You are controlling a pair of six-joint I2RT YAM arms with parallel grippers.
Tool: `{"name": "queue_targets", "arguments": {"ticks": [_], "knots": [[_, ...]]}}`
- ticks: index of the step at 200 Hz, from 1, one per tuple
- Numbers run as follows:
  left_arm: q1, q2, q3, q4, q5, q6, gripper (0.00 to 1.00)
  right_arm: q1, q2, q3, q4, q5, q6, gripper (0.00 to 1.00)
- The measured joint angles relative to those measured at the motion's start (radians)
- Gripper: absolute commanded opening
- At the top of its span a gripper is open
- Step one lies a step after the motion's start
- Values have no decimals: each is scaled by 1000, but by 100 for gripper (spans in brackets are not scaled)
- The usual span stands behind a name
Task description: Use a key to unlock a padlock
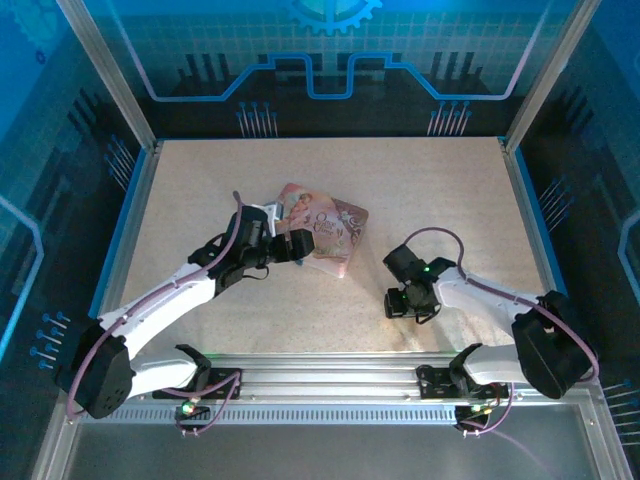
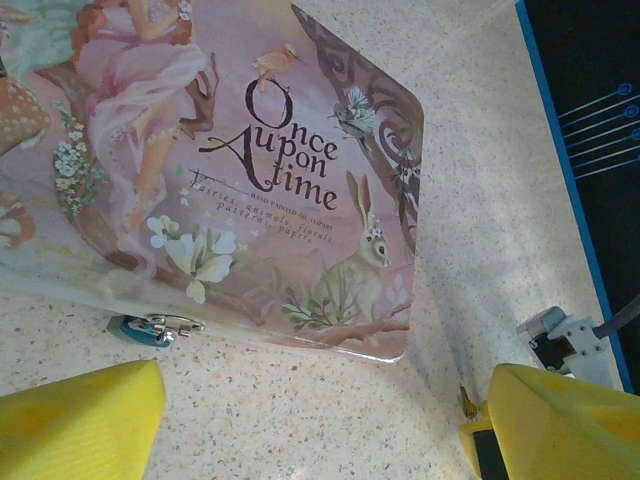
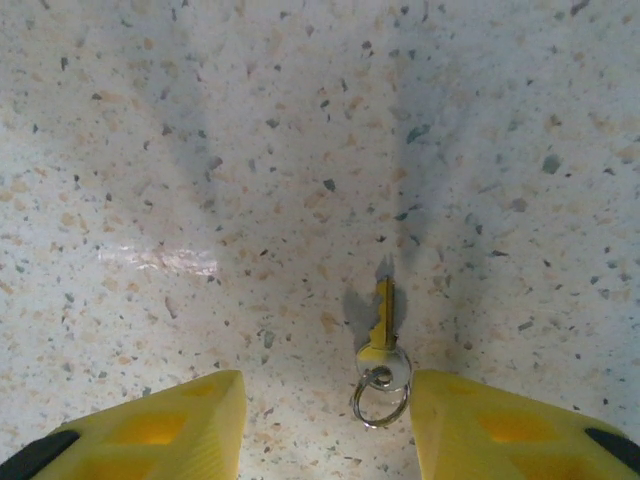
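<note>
The padlock (image 2: pixel 150 328), tiny with a bluish body and a silver shackle, lies on the table against the near edge of the pink tin (image 2: pixel 250 180). My left gripper (image 2: pixel 320 440) is open just short of it, with the padlock above its left finger (image 2: pixel 80 420). The key (image 3: pixel 383 318), brassy with a small ring (image 3: pixel 381 396), lies flat on the table. My right gripper (image 3: pixel 325 430) hangs open over it, and the ring sits close to the right finger (image 3: pixel 500 430). From above, the left gripper (image 1: pixel 290 246) is at the tin (image 1: pixel 328 228) and the right gripper (image 1: pixel 403 300) is lower right.
The speckled table (image 1: pixel 450 190) is bordered by a blue rim (image 2: pixel 560 150) and metal frame posts. A grey-white part of the right arm (image 2: pixel 562 340) shows beyond my left gripper's right finger. Open tabletop lies at the back and right.
</note>
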Motion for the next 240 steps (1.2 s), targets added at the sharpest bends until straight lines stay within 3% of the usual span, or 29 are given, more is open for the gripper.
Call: {"name": "queue_targets", "arguments": {"ticks": [70,240], "knots": [[0,3,0,2,0,0,86,23,48,23,-34,61,25,40],[0,29,0,23,0,-1,86,35,78,23,-31,68,51,20]]}}
